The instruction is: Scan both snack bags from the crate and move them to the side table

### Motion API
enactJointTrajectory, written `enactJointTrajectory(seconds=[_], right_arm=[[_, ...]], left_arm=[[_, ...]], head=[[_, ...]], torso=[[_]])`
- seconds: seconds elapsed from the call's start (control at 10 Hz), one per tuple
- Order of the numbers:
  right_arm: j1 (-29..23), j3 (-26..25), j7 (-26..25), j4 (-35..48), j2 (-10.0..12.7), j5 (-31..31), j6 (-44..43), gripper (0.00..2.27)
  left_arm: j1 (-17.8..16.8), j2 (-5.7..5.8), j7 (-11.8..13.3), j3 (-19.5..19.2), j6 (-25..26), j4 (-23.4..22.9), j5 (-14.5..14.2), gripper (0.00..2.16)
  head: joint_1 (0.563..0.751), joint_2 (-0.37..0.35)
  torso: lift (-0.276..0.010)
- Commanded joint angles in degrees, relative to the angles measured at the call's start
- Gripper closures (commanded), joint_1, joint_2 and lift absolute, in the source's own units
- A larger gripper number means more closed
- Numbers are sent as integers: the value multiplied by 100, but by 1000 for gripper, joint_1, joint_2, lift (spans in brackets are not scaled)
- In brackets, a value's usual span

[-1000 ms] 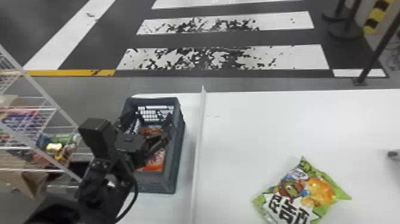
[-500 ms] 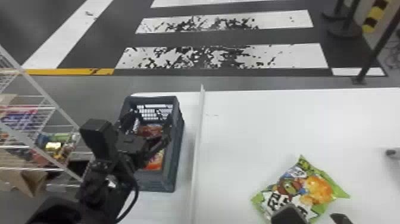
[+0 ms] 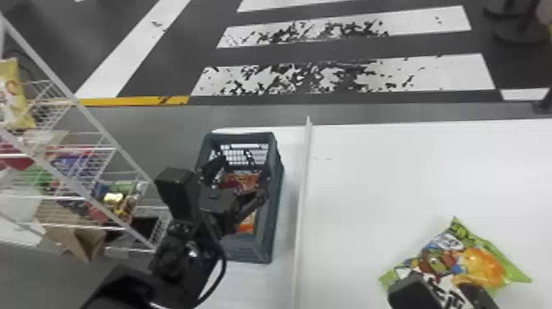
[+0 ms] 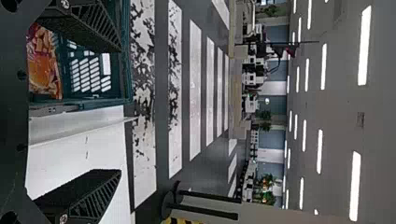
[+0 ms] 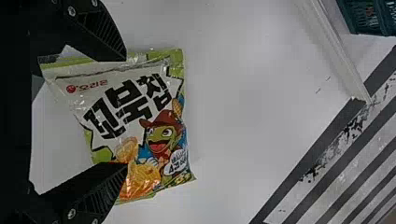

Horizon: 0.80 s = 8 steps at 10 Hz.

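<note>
Crate (image 3: 274,234): red-orange bag (image 4: 43,65) inside; left gripper (image 3: 241,179) over it, fingers wide. Green snack bag (image 3: 445,261) lies flat, well to the crate's right; right gripper (image 5: 126,111) is spread at it, empty. Recommended: centre the fingers, descend level, close gently.

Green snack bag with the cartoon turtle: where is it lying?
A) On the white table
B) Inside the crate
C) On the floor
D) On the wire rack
A: the green snack bag lies on the white table, with a raised strip between it and the crate.
</note>
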<state>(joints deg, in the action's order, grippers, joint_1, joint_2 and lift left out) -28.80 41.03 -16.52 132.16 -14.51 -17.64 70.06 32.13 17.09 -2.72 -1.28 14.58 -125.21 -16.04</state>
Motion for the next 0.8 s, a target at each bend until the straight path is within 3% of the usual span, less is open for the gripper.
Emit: enactJointTrajectory(seconds=[0.0,0.3,0.4,0.7], right_arm=[[121,537,17,-112,54,76,-13,124],[578,713,52,-833,291,129,-224,120],[657,722,52,-973,309,182,-400,120],[850,634,52,-1316,309,190,-629,124]], left_arm=[[-32,-4,0,40,-3,14,22,70],[-93,-4,0,110,-3,137,75,70],[-102,5,9,110,-3,190,75,70],[-102,5,9,119,-3,181,84,70]], head=[[695,277],[695,307],[695,342],[695,350]], torso=[[-29],[-29],[-29],[-29]])
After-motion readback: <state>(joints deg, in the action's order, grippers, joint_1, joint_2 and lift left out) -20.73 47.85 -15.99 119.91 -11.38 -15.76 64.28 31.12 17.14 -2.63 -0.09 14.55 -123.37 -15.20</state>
